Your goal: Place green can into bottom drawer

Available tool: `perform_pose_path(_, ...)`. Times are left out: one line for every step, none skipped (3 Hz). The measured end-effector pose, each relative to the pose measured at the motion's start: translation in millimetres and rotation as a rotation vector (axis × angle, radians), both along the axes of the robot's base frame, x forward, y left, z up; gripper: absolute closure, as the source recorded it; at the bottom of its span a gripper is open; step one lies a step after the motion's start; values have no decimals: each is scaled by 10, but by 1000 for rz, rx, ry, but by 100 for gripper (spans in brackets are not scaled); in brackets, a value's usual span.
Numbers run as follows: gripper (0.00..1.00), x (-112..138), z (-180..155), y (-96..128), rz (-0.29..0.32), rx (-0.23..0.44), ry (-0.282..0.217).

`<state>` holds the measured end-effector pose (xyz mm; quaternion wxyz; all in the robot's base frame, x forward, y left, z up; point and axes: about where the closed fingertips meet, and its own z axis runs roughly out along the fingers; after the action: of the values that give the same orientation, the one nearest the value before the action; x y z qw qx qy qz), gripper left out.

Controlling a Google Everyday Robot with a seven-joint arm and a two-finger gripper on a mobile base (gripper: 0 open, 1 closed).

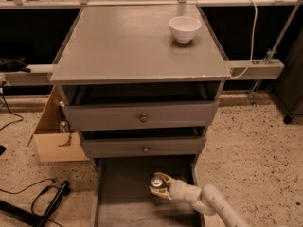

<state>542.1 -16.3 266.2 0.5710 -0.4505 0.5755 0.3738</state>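
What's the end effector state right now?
Single end effector: opening around the green can, low inside the open bottom drawer.

The gripper (pixel 157 186), smooth cream plastic, sits in the bottom drawer (pixel 122 193), whose matt grey floor lies under it, opening around the green can (pixel 156 181) with its shiny metal top. Far above it, the bowl (pixel 184 28) gleams glossy white.

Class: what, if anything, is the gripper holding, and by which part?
The gripper, low inside the bottom drawer, is letting go of the can, one finger on each side.
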Motion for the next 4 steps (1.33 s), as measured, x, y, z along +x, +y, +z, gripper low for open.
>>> perform_pose_path(59,0,0,0,0,0,0)
perform_pose_path(27,0,0,0,0,0,0)
perform_pose_path(4,0,0,1,0,0,0)
perform_pose_path(0,0,0,1,0,0,0)
